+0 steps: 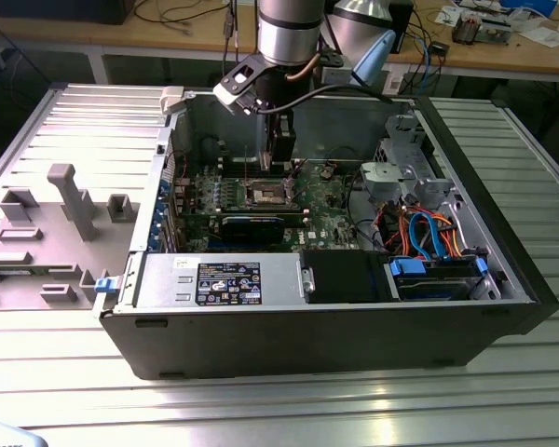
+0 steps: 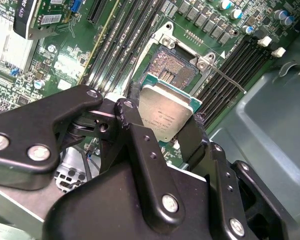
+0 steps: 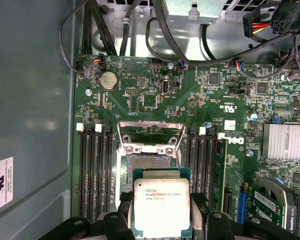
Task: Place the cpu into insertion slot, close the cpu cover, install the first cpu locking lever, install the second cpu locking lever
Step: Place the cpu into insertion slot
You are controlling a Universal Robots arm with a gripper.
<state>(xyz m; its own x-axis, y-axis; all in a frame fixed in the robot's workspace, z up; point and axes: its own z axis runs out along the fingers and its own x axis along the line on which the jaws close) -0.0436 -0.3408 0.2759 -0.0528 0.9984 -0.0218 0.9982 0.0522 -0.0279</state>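
The cpu (image 3: 161, 202), a flat square chip with a silvery-tan top, is clamped by two opposite edges between the black fingers (image 3: 124, 201) of my gripper (image 3: 161, 216). In the second wrist view the cpu (image 2: 165, 112) hangs tilted just above the near edge of the insertion slot (image 2: 172, 70), whose dark pin field lies bare. The insertion slot (image 3: 146, 162) is partly covered by the chip. Beyond it, the cpu cover (image 3: 151, 134) is swung open on its hinge. A thin locking lever (image 2: 229, 80) sticks out beside the socket. In the exterior view my gripper (image 1: 278, 160) hovers over the insertion slot (image 1: 265, 194).
Long memory slots (image 3: 95, 170) flank the socket on both sides. A finned heatsink (image 3: 284, 141) and black cables (image 3: 155, 35) lie around it. The open case (image 1: 503, 279) holds a long black card (image 1: 252, 226) and a drive cage (image 1: 405, 168). A grey fixture tray (image 1: 47, 223) lies at the exterior view's left.
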